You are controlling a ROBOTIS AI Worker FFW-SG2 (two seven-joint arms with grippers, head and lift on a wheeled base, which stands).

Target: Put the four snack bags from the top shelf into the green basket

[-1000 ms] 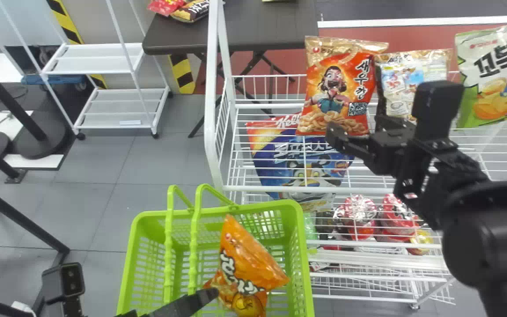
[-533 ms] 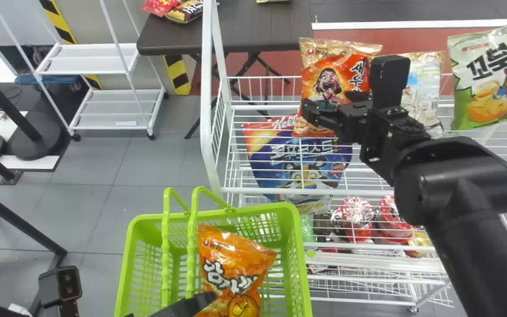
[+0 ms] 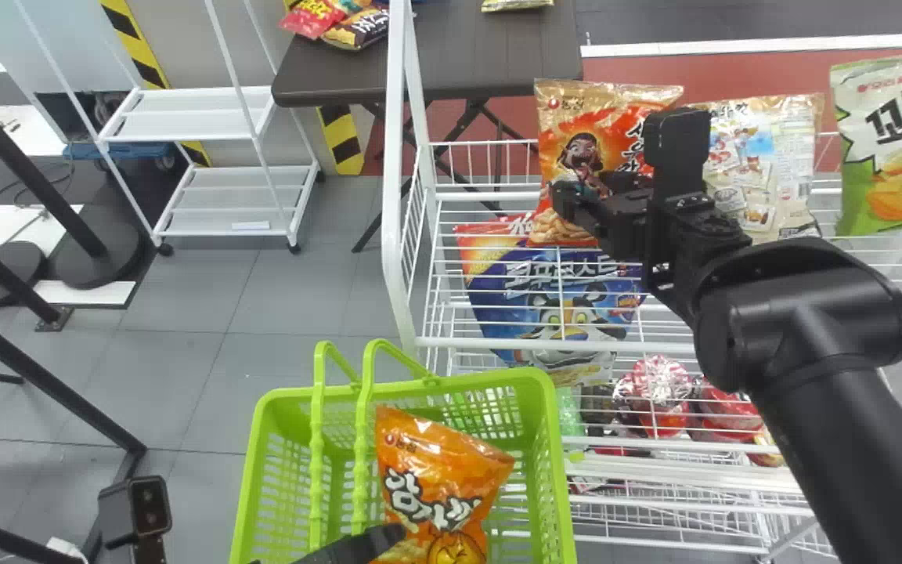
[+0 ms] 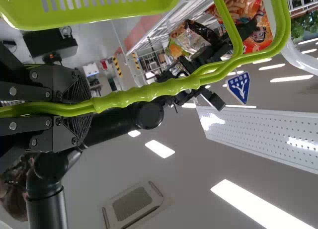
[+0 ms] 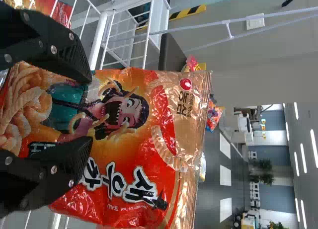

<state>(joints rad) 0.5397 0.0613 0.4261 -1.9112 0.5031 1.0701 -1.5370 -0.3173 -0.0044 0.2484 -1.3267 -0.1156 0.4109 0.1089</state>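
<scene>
At the upper right of the head view, we see the top shelf (image 3: 482, 343) bearing a red-orange bag (image 3: 564, 121), a beige bag (image 3: 784, 160) and a green-and-white bag (image 3: 901, 184); upper centre, a dark surface (image 3: 490, 59) holds packets (image 3: 357, 30).

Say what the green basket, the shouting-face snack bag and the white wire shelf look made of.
Basket: glossy plastic, likely moulded, by its slotted walls and ribbed handles. Bag: shiny plastic film, maybe foil-lined, by its crinkles. Shelf: probably white-coated metal, by its thin wires.

Head: rack (image 3: 394, 196) and basket (image 3: 529, 374) are seen from above.
Left wrist: ceiling (image 4: 189, 164) is faced past near handles (image 4: 144, 92).
Right wrist: snack bag (image 5: 129, 154) is faced closely.
Basket: shared by head, left wrist.
</scene>
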